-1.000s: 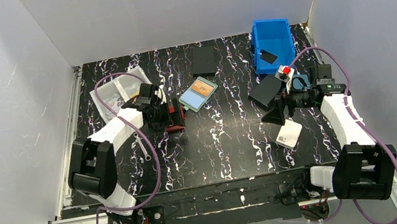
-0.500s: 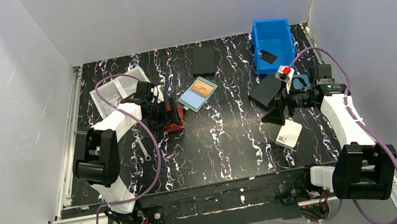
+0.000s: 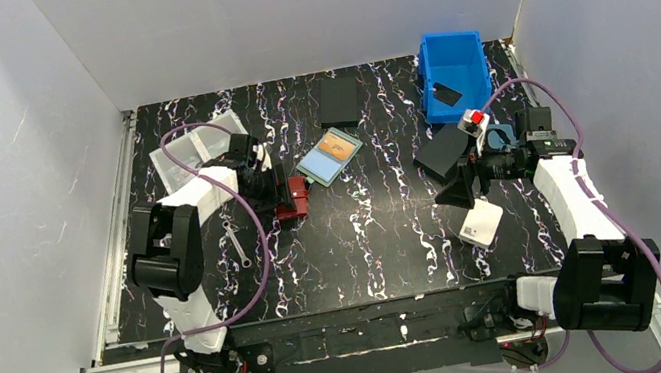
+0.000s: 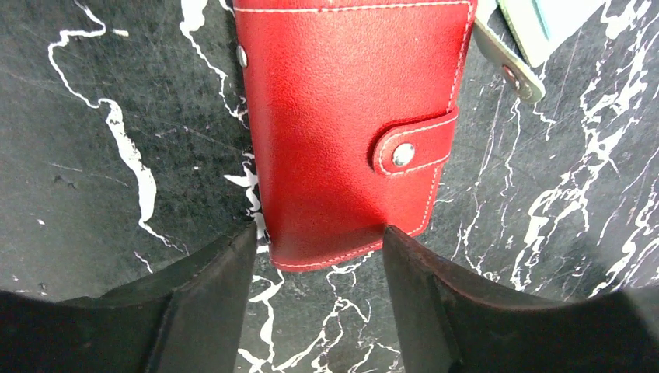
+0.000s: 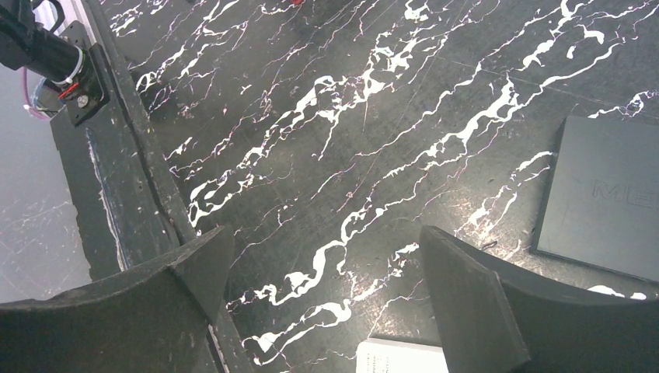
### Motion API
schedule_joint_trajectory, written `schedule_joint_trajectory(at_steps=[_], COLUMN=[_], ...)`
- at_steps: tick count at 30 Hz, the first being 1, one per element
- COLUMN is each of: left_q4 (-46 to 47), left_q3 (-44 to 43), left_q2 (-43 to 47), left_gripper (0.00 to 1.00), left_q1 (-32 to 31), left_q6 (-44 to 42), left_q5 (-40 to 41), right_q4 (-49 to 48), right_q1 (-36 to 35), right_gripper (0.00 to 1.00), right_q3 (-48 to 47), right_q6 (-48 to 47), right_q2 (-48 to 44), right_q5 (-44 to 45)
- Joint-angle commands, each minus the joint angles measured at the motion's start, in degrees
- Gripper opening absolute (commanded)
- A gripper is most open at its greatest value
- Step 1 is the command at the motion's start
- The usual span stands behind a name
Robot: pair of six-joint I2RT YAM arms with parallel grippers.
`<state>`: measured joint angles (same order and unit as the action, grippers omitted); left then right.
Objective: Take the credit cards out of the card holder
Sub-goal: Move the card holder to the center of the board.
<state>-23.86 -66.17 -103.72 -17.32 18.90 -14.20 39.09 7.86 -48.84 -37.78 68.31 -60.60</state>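
Red leather card holder lies shut on the bench, snap tab fastened, so credit cards stay hidden inside. Left fingers stand partway open either side of its near end, prob. lined up to grip; contact unclear. Right fingers are spread wide, empty, hovering near a dark flat pad. Only top cam shows both arms, well apart; only left wrist cam shows the snap.

- Diffuse light is falling from overhead onto the table; shadows are lying faint around the card holder.
- A soft sheen is showing on the card holder's leather, its snap glinting.
- Just below the card holder, the left gripper's fingers are reading dark and blurred.
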Motion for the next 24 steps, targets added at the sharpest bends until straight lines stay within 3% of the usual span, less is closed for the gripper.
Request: schedule_joint_trajectory(at_steps=[1, 7, 11, 13, 17, 20, 24], left_q4=[1.03, 4.77, 8.99, 12.14, 21.06, 26.48, 26.61], left_q3=[1.15, 7.39, 17.02, 21.54, 30.5, 32.45, 30.64], left_q2=[-0.31, 5.57, 13.22, 17.01, 23.39, 22.72, 20.23], left_gripper=[0.51, 0.19, 0.0, 0.0, 0.0, 0.0, 0.0], left_q1=[0.27, -0.41, -5.49, -10.61, -27.47, -37.96, -42.54], left_q6=[1.27, 4.03, 7.36, 10.43, 26.73, 41.22, 51.91], left_q5=[0.08, -1.82, -3.69, -2.83, 4.28, 12.49, 16.87], right_q4=[0.48, 1.04, 4.4, 5.92, -3.8, -10.48, -17.58], right_q1=[0.12, -0.06, -2.22, -5.9, -26.46, -37.45, -44.73], right_gripper=[0.98, 0.98, 0.98, 0.98, 0.98, 0.98, 0.98], right_q3=[0.51, 0.33, -0.03, 0.16, 6.96, 5.87, 8.76], right_q6=[-1.29, -1.89, -6.92, -11.54, -23.51, -23.31, -20.63], right_q2=[0.24, 0.72, 0.53, -0.34, -5.4, -0.13, 2.08], right_q5=[-1.65, -2.06, -1.36, 1.08, 8.4, 15.97, 21.43])
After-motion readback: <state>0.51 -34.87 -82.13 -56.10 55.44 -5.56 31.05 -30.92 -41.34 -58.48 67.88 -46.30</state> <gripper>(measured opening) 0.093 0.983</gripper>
